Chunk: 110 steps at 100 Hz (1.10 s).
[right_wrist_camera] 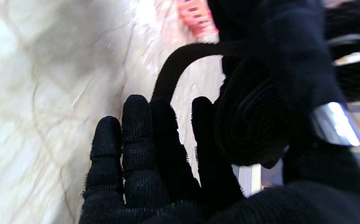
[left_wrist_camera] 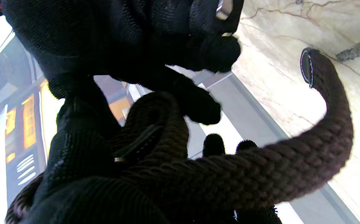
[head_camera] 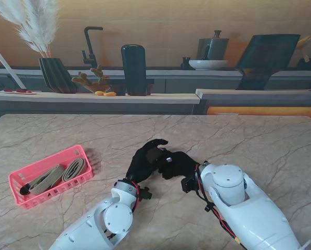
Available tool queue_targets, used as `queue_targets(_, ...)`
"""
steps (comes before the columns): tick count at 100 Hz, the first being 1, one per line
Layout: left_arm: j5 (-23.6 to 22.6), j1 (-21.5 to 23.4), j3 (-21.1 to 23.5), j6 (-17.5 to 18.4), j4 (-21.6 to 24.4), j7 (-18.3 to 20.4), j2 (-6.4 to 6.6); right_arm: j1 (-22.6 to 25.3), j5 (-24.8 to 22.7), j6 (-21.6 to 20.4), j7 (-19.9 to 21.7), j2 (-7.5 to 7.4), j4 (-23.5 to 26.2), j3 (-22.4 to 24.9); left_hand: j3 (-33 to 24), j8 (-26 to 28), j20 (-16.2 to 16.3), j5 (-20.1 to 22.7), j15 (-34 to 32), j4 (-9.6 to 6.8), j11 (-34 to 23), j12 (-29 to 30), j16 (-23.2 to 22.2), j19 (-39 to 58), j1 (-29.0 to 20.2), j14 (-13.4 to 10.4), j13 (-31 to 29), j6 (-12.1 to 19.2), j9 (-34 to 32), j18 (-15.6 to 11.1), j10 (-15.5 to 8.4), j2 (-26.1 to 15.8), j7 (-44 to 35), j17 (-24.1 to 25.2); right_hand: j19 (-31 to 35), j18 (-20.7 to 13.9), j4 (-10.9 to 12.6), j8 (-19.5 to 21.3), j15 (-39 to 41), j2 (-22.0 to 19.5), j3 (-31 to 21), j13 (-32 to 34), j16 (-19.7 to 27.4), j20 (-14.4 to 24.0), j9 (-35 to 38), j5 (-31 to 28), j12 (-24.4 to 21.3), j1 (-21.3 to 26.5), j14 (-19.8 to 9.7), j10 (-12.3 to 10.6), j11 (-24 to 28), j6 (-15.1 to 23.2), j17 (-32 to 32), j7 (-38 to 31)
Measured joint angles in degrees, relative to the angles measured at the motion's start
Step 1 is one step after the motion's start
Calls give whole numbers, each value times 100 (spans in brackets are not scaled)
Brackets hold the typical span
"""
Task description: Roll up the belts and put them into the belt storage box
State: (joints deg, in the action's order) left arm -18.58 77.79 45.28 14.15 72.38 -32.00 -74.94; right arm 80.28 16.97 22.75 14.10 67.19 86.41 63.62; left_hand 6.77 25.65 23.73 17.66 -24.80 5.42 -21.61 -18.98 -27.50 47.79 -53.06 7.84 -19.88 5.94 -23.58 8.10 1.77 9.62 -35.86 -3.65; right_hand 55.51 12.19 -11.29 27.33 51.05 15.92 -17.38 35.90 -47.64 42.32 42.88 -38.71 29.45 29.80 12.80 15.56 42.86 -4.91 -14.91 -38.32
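Observation:
A dark braided belt is partly wound into a coil between my two black-gloved hands at the middle of the table. Its loose tail arches out over the marble. My left hand is curled around the belt from the left. My right hand presses the coil from the right, with its fingers nearly straight. The pink belt storage box sits to the left, nearer to me, and holds two rolled tan belts. A metal piece glints beside the coil.
The marble table runs wide to the right and farther from me. Behind its far edge a counter carries a dark vase with pampas grass, a black cylinder, a tap and a bowl.

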Motion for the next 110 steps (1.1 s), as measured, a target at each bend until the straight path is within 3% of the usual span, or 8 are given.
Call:
queue_targets(11, 157, 48, 38, 52, 15, -6, -41, -50, -657, 3, -265, -10, 1, -139, -2, 0, 42, 265, -12, -35, -8, 0, 0, 45, -209, 0, -50, 2, -133, 0, 0, 93, -123, -36, 0, 30, 35, 354, -7, 0, -92, -11, 81, 0, -14, -113, -60, 56, 37, 47, -35, 93, 0, 470)
queue_targets(31, 422, 185, 173, 61, 363, 4, -100, 5, -828, 167, -599, 68, 26, -101, -14, 2, 56, 353, -7, -37, -81, -6, 0, 63, -556, -7, -269, -135, -602, 55, 22, 89, -425, -181, 43, 100, 285, 569, -8, 214, -325, -13, 82, -2, -14, -243, -64, 85, 93, 102, -35, 123, -10, 755)
queue_targets(43, 546, 262, 222, 16, 558, 15, -111, 69, -1169, 223, -640, 77, 71, -18, -14, 20, 68, 356, 25, -37, -211, -6, 129, 121, -738, -28, -553, -251, -1108, 177, 221, 89, -812, -291, 155, 147, 682, 563, -8, 228, -836, -13, 93, -19, -14, -291, -67, 786, 102, 111, -35, 126, -66, 698)
queue_targets(55, 508, 262, 226, -57, 604, 17, -118, 221, -1311, 173, -678, 64, 189, 145, -11, 93, 136, 377, -304, -37, -660, -300, 227, 271, -849, 49, -1094, -370, -1780, 292, 361, 144, -1165, -494, 222, 149, 691, 215, -8, 635, -1284, -13, 148, -93, -14, -197, -141, 1134, 102, 111, -34, 159, -74, 131)
queue_targets(68, 462, 241, 226, -211, 603, 19, -120, 518, -1662, -452, -571, -23, 439, 418, 46, 81, 325, 508, -1161, -28, -1614, -1161, 133, 691, -894, 414, -1811, -506, -2263, 424, 443, 201, -1318, -821, 214, 150, 560, 185, -155, 1363, -2377, -28, 246, -173, -67, -83, -146, 1182, 80, 98, -34, 216, -76, 162)
queue_targets(85, 143, 175, 215, -348, 564, 202, -74, 1024, -2128, -1413, -198, -239, 835, 888, 54, -163, 680, 924, -2207, -28, -2737, -1871, -317, 1582, -894, 609, -2747, -782, -3037, 620, 501, 490, -1322, -1631, -114, 141, 572, 802, -559, 1781, -2625, -67, 376, -218, -205, -37, -184, 626, -12, 32, -296, 226, -74, 960)
queue_targets(95, -403, 48, 132, -401, 424, 210, -9, 1240, -2183, -1634, -654, -272, 959, 943, -1051, -267, 744, 1170, -2786, -26, -3149, -2061, -370, 2062, -293, 628, -3340, -948, -3593, 648, 433, 914, -1325, -2096, -216, 144, 572, 808, -736, 1779, -2425, -75, 438, -219, -205, 69, -253, 121, -13, 31, -486, 157, -72, 1168)
queue_targets(110, -321, -71, 79, -516, 356, 377, 66, 1333, -2749, -2086, -663, -283, 959, 969, -2807, -348, 770, 1378, -3479, -13, -3634, -2234, -513, 2539, 652, 622, -3964, -1163, -4133, 699, 361, 1535, -1314, -2644, -375, 157, 571, 797, -1069, 1772, -2007, -76, 585, -179, -224, 358, -332, -381, -13, 31, -714, -98, -75, 1642)
